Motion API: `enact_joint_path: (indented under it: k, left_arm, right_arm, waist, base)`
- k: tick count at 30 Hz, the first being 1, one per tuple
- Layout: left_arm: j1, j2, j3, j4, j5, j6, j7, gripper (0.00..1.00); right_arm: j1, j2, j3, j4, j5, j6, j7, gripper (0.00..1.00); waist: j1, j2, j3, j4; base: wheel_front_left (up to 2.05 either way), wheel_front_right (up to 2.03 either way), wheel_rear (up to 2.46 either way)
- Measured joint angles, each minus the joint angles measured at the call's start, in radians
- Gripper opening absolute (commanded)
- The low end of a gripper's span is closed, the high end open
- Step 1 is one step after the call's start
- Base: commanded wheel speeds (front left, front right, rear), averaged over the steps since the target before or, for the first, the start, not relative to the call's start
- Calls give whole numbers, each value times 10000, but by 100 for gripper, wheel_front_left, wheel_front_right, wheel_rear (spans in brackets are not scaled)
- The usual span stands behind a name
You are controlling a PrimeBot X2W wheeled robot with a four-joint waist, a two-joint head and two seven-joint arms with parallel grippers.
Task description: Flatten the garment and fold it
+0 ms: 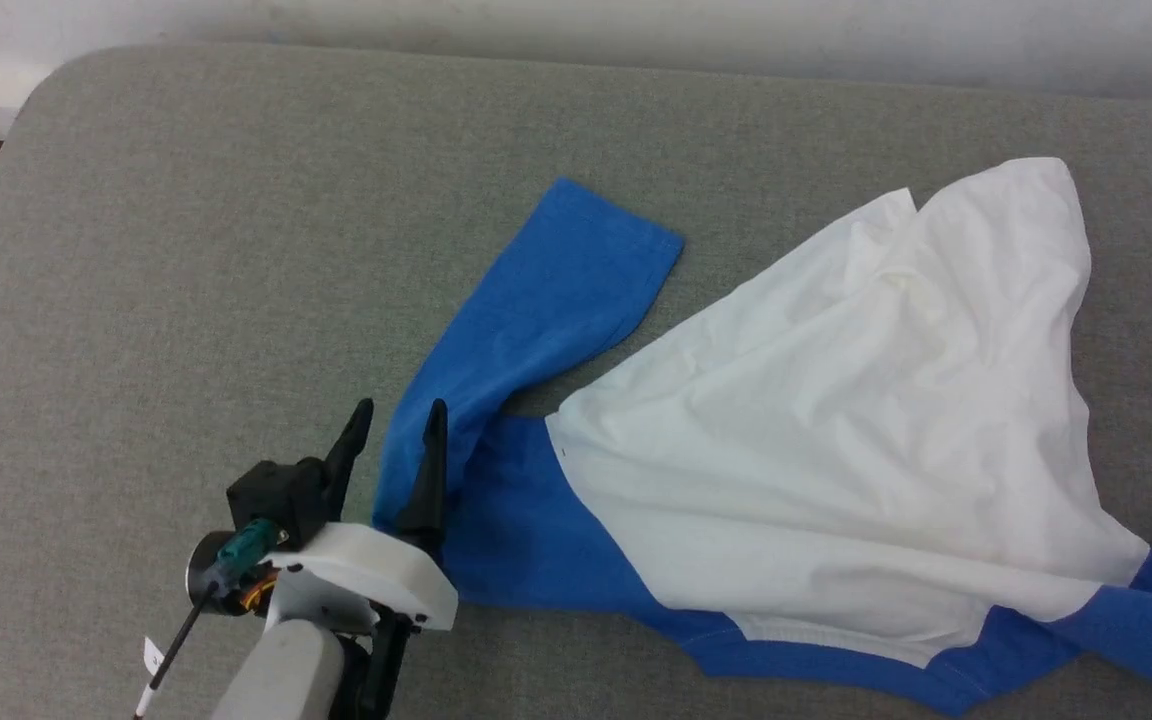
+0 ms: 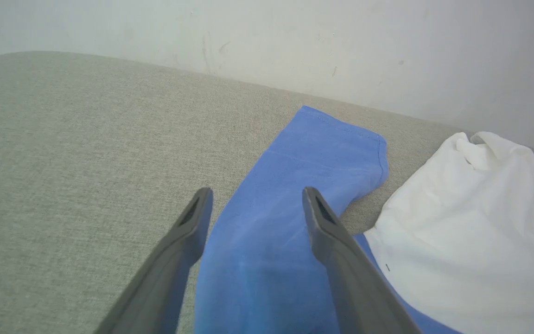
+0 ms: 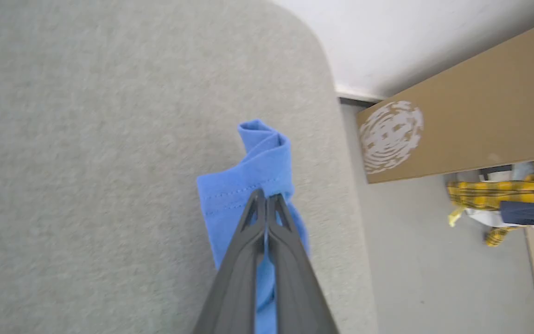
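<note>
The garment (image 1: 836, 400) lies crumpled on the grey padded table (image 1: 186, 250), its white body bunched at the right and one blue sleeve (image 1: 556, 290) stretched toward the far left. My left gripper (image 1: 398, 425) is open, its two dark fingers straddling the near part of that sleeve (image 2: 271, 241). In the right wrist view my right gripper (image 3: 265, 197) is shut on a bunched blue hemmed piece of the garment (image 3: 248, 181), close to the table's rounded right end.
A pale wall (image 2: 295, 37) runs behind the table's far edge. Beyond the right end, on the floor, stand a brown cardboard board (image 3: 461, 120) and a heap of yellow plaid cloth (image 3: 503, 199). Bare grey padding spreads left of the sleeve.
</note>
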Motion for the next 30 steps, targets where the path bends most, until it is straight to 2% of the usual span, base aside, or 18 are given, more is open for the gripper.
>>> enact_joint_path:
  k: [4, 10, 11, 12, 16, 19, 25, 30]
  left_arm:
    - [-143, -100, -111, 117, 0, -94, -96, 100]
    - [-240, -230, -209, 303, -2, -109, -259, 100]
    - [-248, -244, -221, 334, -2, -142, -274, 100]
    - [-258, -257, -230, 353, -2, -161, -278, 100]
    - [-282, -297, -272, 454, -2, -165, -353, 100]
    - [-335, -293, -276, 537, -10, -165, -364, 100]
    - [-362, -247, -265, 658, -36, -167, -401, 100]
    - [-340, -194, -251, 681, -92, -169, -449, 100]
  right_arm:
    - [-998, -146, -1264, -359, -1766, 0, -456, 0]
    - [-1993, 424, -2709, -640, -3289, 0, -1200, 0]
    - [-2088, 575, -2897, -631, -3455, 0, -1331, 47]
    - [-2164, 723, -3080, -591, -3643, 0, -1438, 100]
    - [-2219, 1137, -3294, 21, -4036, 0, -1942, 100]
    - [-2222, 1344, -3087, 744, -3979, 0, -2328, 100]
    - [-2346, 1354, -2010, 2100, -3168, 0, -3572, 100]
    - [-2424, 1306, -1087, 2573, -2138, 0, -4922, 100]
  waist:
    - [0, 0, 110, 155]
    - [0, 0, 332, 465]
    - [0, 0, 374, 511]
    - [-1, 0, 421, 552]
    - [0, 0, 564, 674]
    - [0, 0, 575, 669]
    - [-2, 0, 297, 438]
    - [-2, 0, -187, 153]
  base:
    - [0, 0, 0]
    - [0, 0, 0]
    - [0, 0, 0]
    - [0, 0, 0]
    - [0, 0, 0]
    - [0, 0, 0]
    - [0, 0, 0]
    - [0, 0, 0]
